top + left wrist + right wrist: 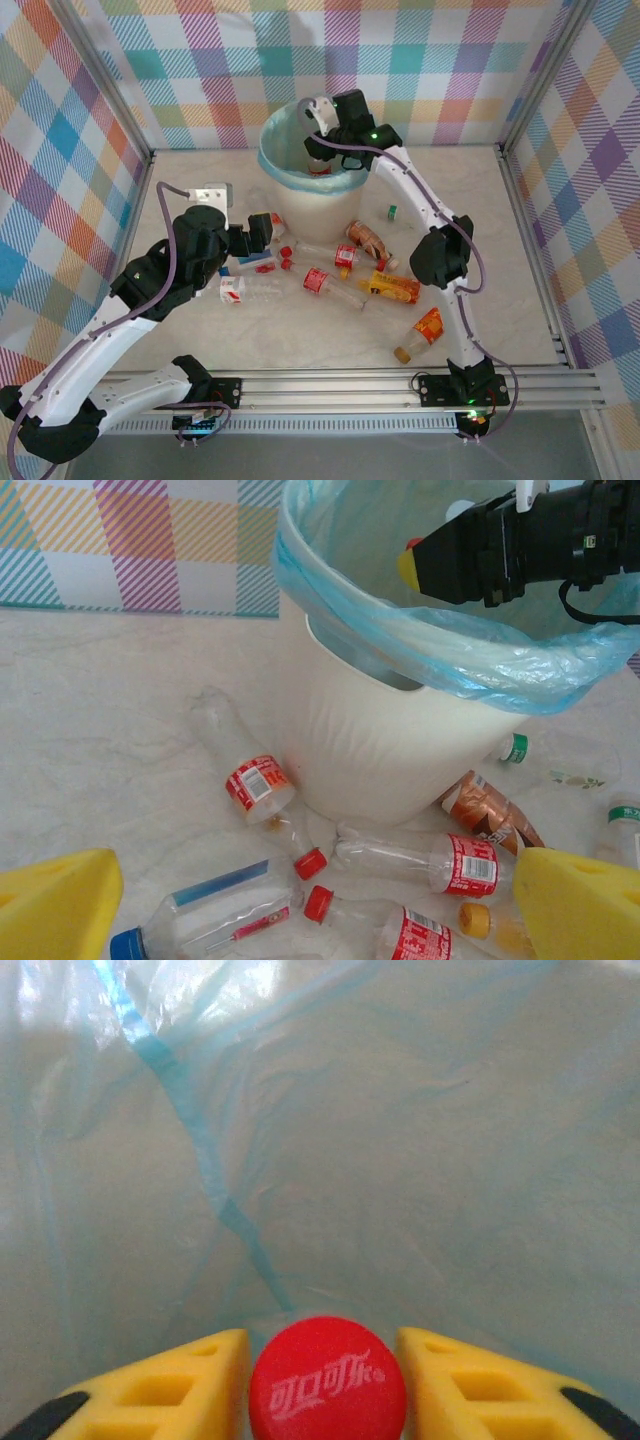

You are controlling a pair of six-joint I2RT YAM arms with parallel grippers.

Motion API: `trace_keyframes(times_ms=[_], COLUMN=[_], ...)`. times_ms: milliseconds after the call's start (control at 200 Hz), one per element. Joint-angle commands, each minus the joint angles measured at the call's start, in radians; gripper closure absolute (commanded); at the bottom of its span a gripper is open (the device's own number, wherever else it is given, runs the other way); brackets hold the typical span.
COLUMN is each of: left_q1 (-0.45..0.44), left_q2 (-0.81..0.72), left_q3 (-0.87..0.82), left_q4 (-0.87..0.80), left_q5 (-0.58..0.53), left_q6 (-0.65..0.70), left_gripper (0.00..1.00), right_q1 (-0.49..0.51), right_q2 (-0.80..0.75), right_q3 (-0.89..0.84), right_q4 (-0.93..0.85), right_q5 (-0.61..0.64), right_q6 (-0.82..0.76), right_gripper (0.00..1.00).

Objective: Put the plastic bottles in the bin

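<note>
The cream bin (300, 215), lined with a light blue bag, stands at the back centre. My right gripper (322, 150) hangs inside its mouth. In the right wrist view a bottle's red cap (327, 1390) sits between the yellow fingers of the right gripper (322, 1345), with thin gaps on both sides and the blue liner behind. Several plastic bottles (335, 285) lie on the table in front of the bin. My left gripper (270, 232) stands open high above them, left of the bin; its fingers (60, 905) frame red-capped bottles (430, 860) with nothing between them.
An orange-labelled bottle (425, 330) lies near the right arm's base and a brown-labelled one (368, 238) beside the bin. A clear bottle with a green cap (393, 211) lies right of the bin. Plaid walls and metal rails (530, 250) enclose the table.
</note>
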Motion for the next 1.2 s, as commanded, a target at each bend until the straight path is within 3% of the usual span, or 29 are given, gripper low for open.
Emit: trace_keyframes(times_ms=[0, 140, 510, 830, 1195], left_q1=[0.011, 0.012, 0.013, 0.013, 0.013], left_q2=[-0.02, -0.022, -0.055, -0.091, -0.145], left_q3=[-0.006, 0.007, 0.017, -0.021, -0.14], left_q4=[-0.028, -0.035, -0.136, -0.263, -0.296], left_q5=[-0.026, -0.025, -0.006, 0.043, 0.124], left_q6=[-0.017, -0.016, -0.169, -0.349, -0.584], left_gripper=[0.0, 0.0, 0.0, 0.0, 0.0], right_q1=[-0.002, -0.002, 0.013, 0.08, 0.158], right_q2=[-0.023, -0.088, -0.341, -0.593, -0.897], right_q3=[0.087, 0.135, 0.082, -0.234, -0.731], right_q4=[-0.011, 0.005, 0.005, 0.043, 0.131], right_q5=[-0.043, -0.054, -0.206, -0.287, -0.27], right_q6=[0.026, 0.055, 0.173, 0.226, 0.265], right_gripper=[0.49, 0.42, 0.45, 0.45, 0.44])
